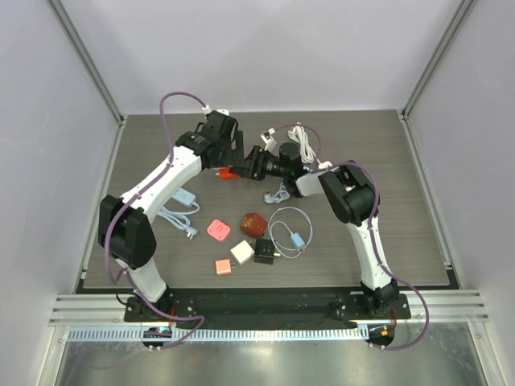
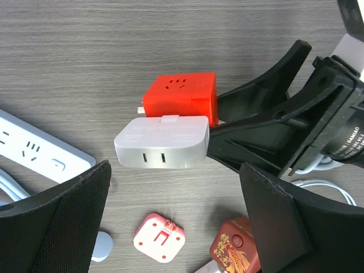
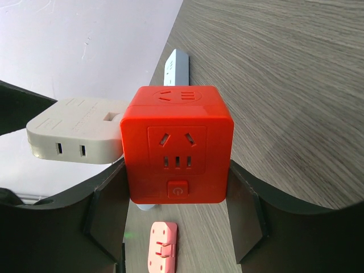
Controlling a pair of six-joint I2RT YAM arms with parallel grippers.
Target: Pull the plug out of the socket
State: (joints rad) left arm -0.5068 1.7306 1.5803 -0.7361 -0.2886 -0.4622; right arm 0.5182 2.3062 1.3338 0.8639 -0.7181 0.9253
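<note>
A grey flat plug [image 2: 162,142] is sitting in a red cube socket [image 3: 177,142]. The right tool [image 3: 177,193] is pinching the socket, and the left tool [image 2: 176,222] is hanging spread wide.

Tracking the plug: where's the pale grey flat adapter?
The pale grey flat adapter is centred in the left wrist view, against the red cube socket in the right fingers, between the spread left fingers.

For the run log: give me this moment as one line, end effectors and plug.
left end effector: open, facing white plug, no contact | right end effector: shut on red socket cube | plug: seated in socket
</note>
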